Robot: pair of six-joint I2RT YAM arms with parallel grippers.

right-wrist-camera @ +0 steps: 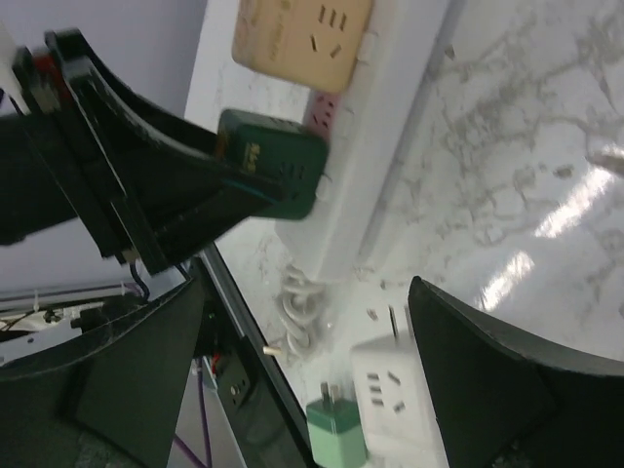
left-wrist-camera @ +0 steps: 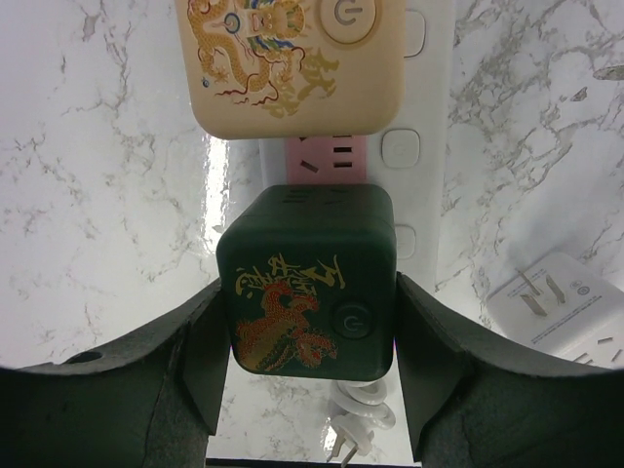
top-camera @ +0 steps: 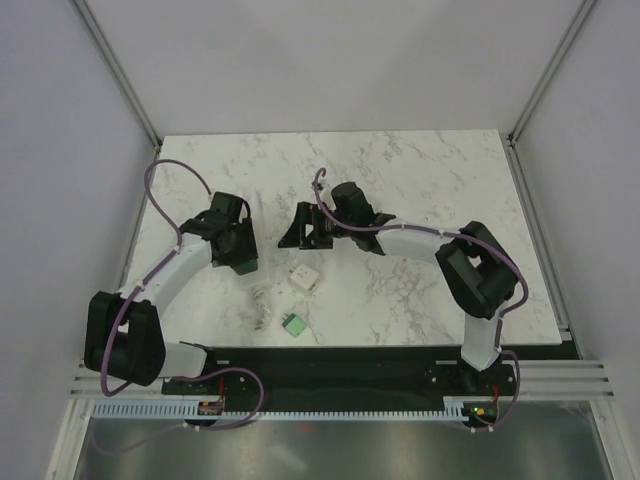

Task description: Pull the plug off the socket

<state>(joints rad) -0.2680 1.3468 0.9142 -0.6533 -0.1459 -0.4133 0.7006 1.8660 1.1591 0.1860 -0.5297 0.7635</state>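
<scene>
The socket (left-wrist-camera: 421, 146) is a long white power strip lying flat, its pink outlet face (left-wrist-camera: 327, 161) bare in the middle. A cream cube plug (left-wrist-camera: 292, 58) sits in its far outlet. A dark green cube plug (left-wrist-camera: 307, 283) with a gold dragon sits over the near outlet. My left gripper (left-wrist-camera: 310, 292) is shut on this green plug, one finger (left-wrist-camera: 210, 361) on each side. It also shows in the top view (top-camera: 240, 255). My right gripper (top-camera: 298, 230) is open and empty, hovering right of the strip. In the right wrist view the strip (right-wrist-camera: 370, 175) and green plug (right-wrist-camera: 273, 171) show.
A loose white cube adapter (top-camera: 303, 278) lies right of the strip, and also shows in the left wrist view (left-wrist-camera: 556, 302). A small light green plug (top-camera: 293, 325) lies near the table's front edge. The strip's coiled white cord (top-camera: 262, 303) lies at its near end.
</scene>
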